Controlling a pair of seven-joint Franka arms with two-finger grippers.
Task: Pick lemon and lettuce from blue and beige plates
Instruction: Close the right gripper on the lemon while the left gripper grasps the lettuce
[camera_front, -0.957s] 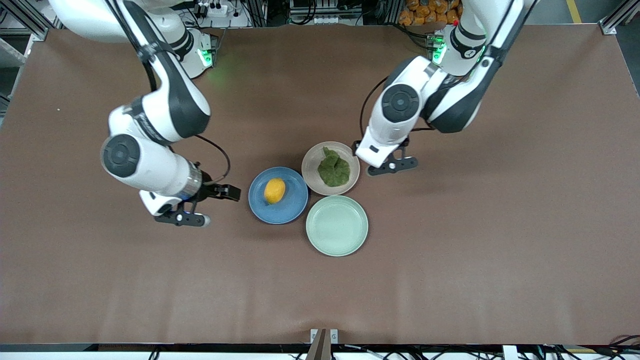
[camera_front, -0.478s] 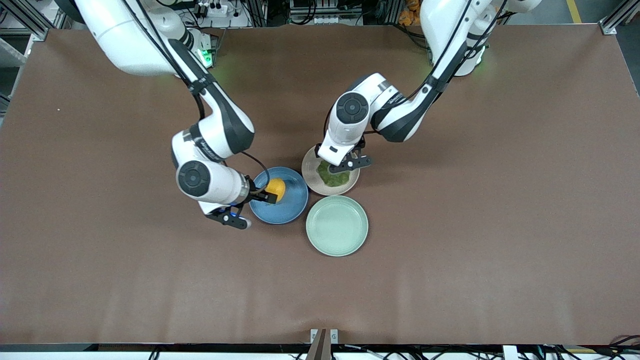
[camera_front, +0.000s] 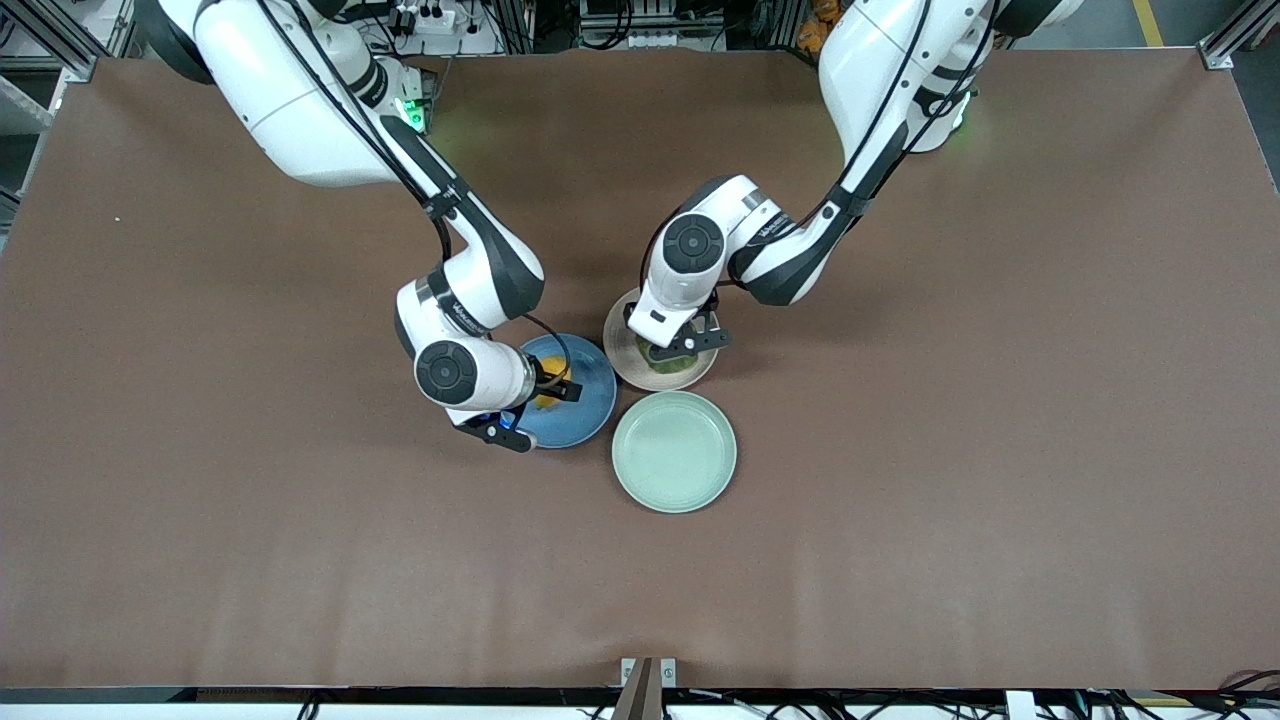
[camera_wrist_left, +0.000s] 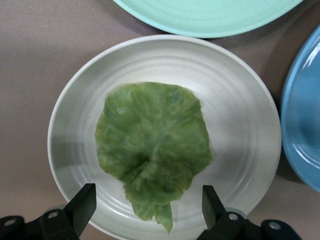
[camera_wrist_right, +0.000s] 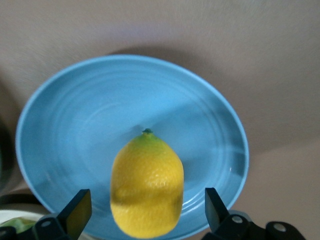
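The lemon (camera_wrist_right: 146, 183) lies on the blue plate (camera_wrist_right: 75, 110); in the front view only a sliver of the lemon (camera_front: 548, 399) shows under the right wrist on that plate (camera_front: 590, 395). My right gripper (camera_wrist_right: 145, 209) is open, its fingers either side of the lemon, apart from it. The lettuce (camera_wrist_left: 152, 150) lies flat on the beige plate (camera_wrist_left: 240, 125), mostly hidden in the front view (camera_front: 672, 362) on that plate (camera_front: 616, 345). My left gripper (camera_wrist_left: 148, 205) is open, straddling the leaf's stem end just above the plate.
A pale mint-green plate (camera_front: 674, 451) sits nearer the front camera, touching close to both other plates; its rim shows in the left wrist view (camera_wrist_left: 210, 15). Brown table surface (camera_front: 950, 450) lies all around.
Both arms have swung in from beside the plates and lowered. The right gripper now straddles the lemon and the left gripper now sits over the lettuce.
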